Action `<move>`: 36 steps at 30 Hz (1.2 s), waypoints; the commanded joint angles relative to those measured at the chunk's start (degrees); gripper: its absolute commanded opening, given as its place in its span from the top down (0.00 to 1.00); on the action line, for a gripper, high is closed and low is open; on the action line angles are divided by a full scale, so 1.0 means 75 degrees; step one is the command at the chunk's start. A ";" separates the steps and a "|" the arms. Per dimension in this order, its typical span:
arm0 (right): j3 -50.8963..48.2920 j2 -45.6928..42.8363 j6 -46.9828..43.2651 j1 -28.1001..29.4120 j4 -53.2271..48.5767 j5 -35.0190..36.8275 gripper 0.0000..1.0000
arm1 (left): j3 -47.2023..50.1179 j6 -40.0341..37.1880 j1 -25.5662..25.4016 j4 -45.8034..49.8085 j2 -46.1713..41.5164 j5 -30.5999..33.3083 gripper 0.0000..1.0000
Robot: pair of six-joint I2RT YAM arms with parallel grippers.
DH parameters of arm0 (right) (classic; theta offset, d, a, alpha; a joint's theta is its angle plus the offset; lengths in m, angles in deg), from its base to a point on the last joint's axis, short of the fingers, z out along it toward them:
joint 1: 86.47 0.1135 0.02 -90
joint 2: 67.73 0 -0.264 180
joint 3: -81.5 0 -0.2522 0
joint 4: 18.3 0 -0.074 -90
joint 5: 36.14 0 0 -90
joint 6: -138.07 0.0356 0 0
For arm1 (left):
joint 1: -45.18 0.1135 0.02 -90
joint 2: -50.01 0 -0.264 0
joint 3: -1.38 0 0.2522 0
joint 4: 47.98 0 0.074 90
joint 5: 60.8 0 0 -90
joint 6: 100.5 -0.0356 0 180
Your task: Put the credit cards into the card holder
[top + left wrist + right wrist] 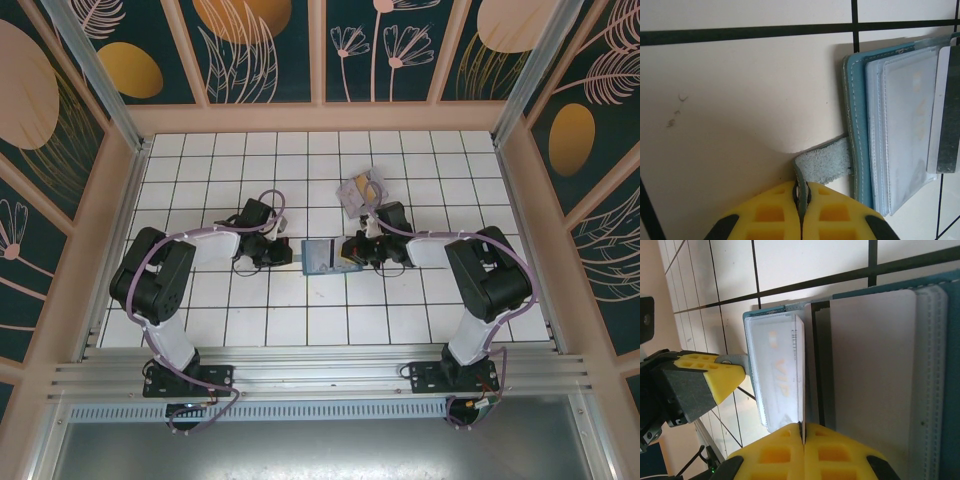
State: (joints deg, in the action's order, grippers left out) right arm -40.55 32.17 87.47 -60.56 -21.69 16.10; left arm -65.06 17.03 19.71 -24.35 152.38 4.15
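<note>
Left hand (801,200) pinches the card holder (860,125) by its strap (825,162); right hand (802,432) grips a credit card (798,370) edgewise for insertion

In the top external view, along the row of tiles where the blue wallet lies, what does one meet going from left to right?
left gripper, shut on the strap of the holder → card holder → right gripper, shut on a credit card
</note>
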 commanded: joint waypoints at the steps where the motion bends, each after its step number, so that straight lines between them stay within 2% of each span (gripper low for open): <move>1: -0.0137 -0.0062 -0.0071 -0.0050 0.0006 -0.0220 1.00 | 0.0134 0.0113 -0.0067 -0.0143 -0.0093 -0.0145 0.99; 12: -0.0461 -0.0584 -0.0191 -0.0486 0.0519 -0.0519 1.00 | 0.0232 0.0115 -0.0071 -0.0202 -0.0079 -0.0048 0.99; 36: -0.0254 0.0299 -0.0375 -0.0156 0.0638 -0.0513 1.00 | 0.0333 0.0217 -0.0108 -0.0422 -0.0070 -0.0149 0.99</move>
State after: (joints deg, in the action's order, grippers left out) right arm -43.22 32.95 86.01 -62.13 -17.21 12.19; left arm -63.71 18.25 19.67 -27.09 152.31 3.86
